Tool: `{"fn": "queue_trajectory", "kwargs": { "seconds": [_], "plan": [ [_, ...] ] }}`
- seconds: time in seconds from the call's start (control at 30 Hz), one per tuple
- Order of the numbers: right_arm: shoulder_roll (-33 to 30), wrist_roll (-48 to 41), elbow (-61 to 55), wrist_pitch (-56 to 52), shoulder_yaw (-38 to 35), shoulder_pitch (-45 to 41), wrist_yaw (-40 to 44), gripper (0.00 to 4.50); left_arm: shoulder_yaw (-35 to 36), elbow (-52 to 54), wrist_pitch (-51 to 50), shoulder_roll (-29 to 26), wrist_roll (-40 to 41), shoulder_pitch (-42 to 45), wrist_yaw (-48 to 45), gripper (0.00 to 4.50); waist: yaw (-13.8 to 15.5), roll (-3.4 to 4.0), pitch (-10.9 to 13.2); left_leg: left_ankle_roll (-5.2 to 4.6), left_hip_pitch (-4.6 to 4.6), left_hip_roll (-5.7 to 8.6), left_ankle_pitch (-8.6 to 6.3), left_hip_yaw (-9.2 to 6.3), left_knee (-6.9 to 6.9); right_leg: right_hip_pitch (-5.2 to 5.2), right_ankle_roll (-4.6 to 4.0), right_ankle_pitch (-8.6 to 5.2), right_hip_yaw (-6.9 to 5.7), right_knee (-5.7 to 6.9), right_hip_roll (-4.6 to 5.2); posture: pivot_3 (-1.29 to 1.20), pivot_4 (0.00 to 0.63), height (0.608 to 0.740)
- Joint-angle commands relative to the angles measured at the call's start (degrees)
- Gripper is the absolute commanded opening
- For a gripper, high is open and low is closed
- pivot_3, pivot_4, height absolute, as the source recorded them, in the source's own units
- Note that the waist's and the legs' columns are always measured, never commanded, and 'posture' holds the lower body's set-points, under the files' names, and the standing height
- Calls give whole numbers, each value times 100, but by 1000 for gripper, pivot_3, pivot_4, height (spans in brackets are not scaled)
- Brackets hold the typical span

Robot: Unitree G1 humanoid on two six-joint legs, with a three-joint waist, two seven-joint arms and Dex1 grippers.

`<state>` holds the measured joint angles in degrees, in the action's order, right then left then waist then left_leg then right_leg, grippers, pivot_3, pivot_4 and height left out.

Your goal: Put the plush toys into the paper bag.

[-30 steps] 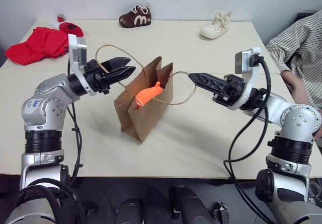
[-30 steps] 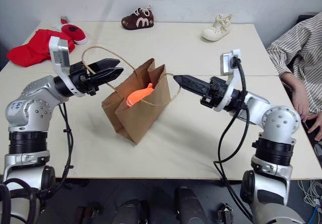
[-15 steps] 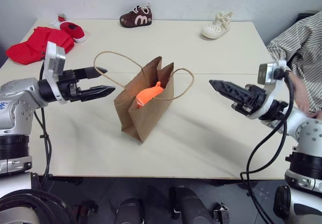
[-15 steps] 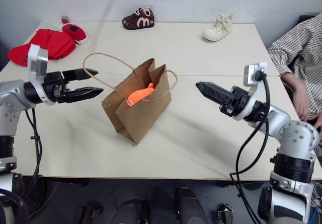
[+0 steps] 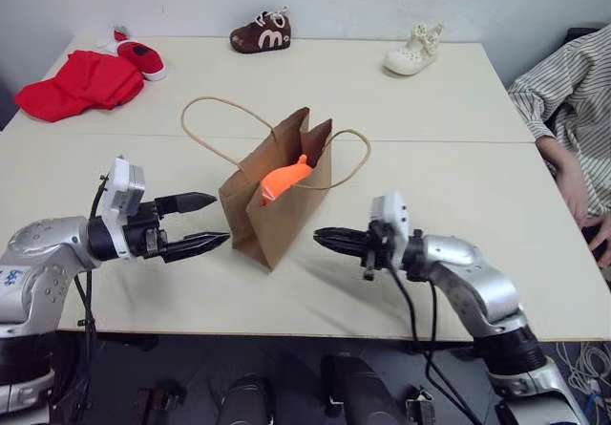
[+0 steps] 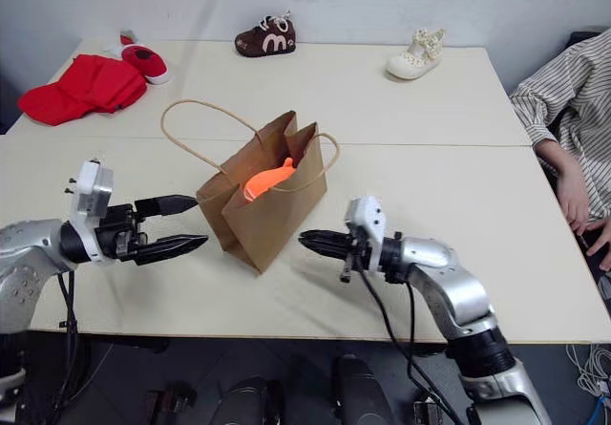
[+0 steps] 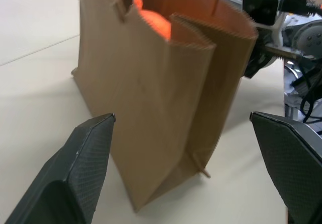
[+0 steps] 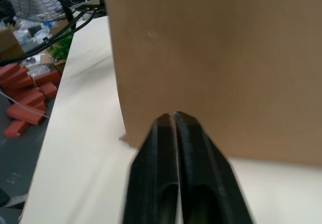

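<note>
Plush toys look packed: the orange one (image 5: pixel 283 181) sits inside the paper bag (image 5: pixel 277 201) on the worktop (image 5: pixel 458 186) (the red one I cannot spot), left gripper (image 5: pixel 204 223) spread wide, right gripper (image 5: pixel 325 238) pinched shut on nothing, so next the left gripper probably moves in and closes on the bag's left side.

Orange plush toy (image 5: pixel 284 180) half-hidden inside paper bag (image 5: pixel 277 217).

A robot test lab or workroom, going by the plain cream table (image 5: pixel 458 196) against a bare wall, loose cables (image 8: pixel 75 10) and stacked red bricks (image 8: pixel 27 105) on the floor, and a person (image 5: pixel 573 91) seated alongside.
</note>
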<state>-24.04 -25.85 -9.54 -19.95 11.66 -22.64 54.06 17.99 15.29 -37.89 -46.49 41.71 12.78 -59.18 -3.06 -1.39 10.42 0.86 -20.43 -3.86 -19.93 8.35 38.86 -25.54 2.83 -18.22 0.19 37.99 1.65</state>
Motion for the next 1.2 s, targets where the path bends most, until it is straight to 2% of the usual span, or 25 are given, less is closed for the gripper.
{"fn": "queue_trajectory", "kwargs": {
  "seconds": [0.03, 0.2, 0.4, 0.57, 0.77, 0.9, 1.03, 1.2],
  "plan": [
    [313, 245, 220, 283, 186, -425, -24, 24, -29, 652, -37, 364, 196, 47, 615, 4500, 0, 0, 0, -1, 4, 2, 0, 0, 1, 4, 0, 0, 0, 2, 3, 0, 150, 740],
    [660, 675, 782, 525, 444, -911, -31, 24, -301, 951, -10, 888, 122, 134, 1215, 4500, -3, -2, -1, -2, 4, 3, -1, -2, 8, 7, 1, 2, -2, 4, 1, 0, 150, 740],
    [898, 1049, 1097, 686, 645, -1098, -58, 24, -609, 917, 199, 1326, -236, 151, 1854, 4500, -10, -2, -1, -2, 4, 1, -1, -1, 9, 6, 0, 2, -1, 5, 0, 0, 150, 740],
    [936, 1150, 1006, 713, 641, -1038, 17, 0, -784, 720, 495, 1583, -587, 211, 2166, 3320, -9, -2, -1, -2, 4, 2, -1, -1, 9, 6, 1, 2, -2, 5, 0, 0, 150, 740],
    [670, 1033, 729, 701, 512, -790, 312, 0, -858, 451, 647, 1721, -658, 429, 2164, 1368, 4, -2, -2, -2, 4, 3, -1, 0, 11, 6, 1, 2, -3, 6, 2, 0, 150, 740],
    [145, 808, 218, 562, 205, -350, 507, 0, -812, 266, 554, 1488, -408, 578, 1661, 117, 23, -3, -2, -4, 2, 3, -2, -2, 12, 7, 1, 2, -7, 3, 3, 0, 150, 740],
    [-909, 232, -496, 328, -751, 474, 892, 0, -839, -337, 151, 1000, 253, 1075, 284, 54, 65, -2, -1, -4, 2, 3, -2, -1, 12, 7, 1, 3, -6, 3, -1, 0, 150, 740],
    [-1969, -111, -653, 525, -1985, 1398, 1251, 0, -1387, -1131, 341, 536, 157, 1592, -1558, 54, 139, -2, 0, -7, 6, 8, -4, 5, 14, 14, 4, 4, -4, -4, -6, 0, 150, 740]
  ]
}}
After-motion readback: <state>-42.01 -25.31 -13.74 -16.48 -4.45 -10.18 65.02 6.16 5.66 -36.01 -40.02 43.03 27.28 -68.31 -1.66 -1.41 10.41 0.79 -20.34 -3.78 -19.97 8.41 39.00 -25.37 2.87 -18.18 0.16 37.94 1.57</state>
